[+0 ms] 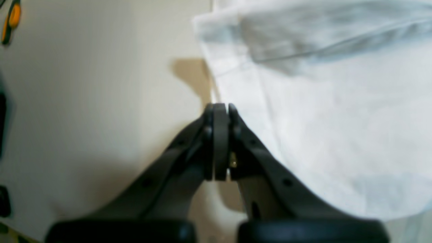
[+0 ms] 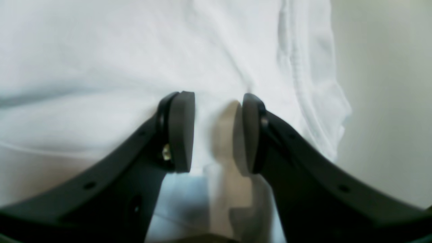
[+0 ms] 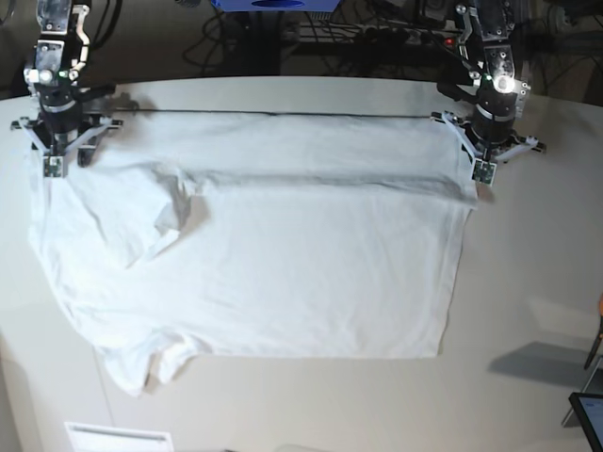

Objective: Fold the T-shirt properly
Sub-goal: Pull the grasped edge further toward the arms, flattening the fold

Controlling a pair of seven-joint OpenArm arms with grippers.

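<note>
Nearest the base camera, a small white paper label [image 3: 118,437] lies on the off-white counter [image 3: 528,282], just off the front edge of the cloth. Beyond it the T-shirt [image 3: 283,273] is spread flat and wrinkled across the middle of the counter, brighter than the surface under it. One short sleeve [image 3: 141,363] pokes out at the near left corner, and another [image 3: 141,221] is folded inward over the body further back. A long crease runs across the cloth near its far edge.

At the far right corner of the shirt, the left tool [image 3: 482,172] hangs just at the cloth's edge. In its wrist view, the left tool [image 1: 219,109] has its pads pressed flat together with nothing visible between them, its tip at the hem of the T-shirt [image 1: 337,118], bare counter [image 1: 84,101] to the other side.

At the far left corner, the right tool [image 3: 54,165] sits over the cloth. Its wrist view shows the right tool [image 2: 214,101] spread apart, a clear gap between the pads, with the T-shirt [image 2: 118,60] beneath and a stitched hem [image 2: 303,67] running beside one finger. Whether the pads touch the fabric I cannot tell.
</note>
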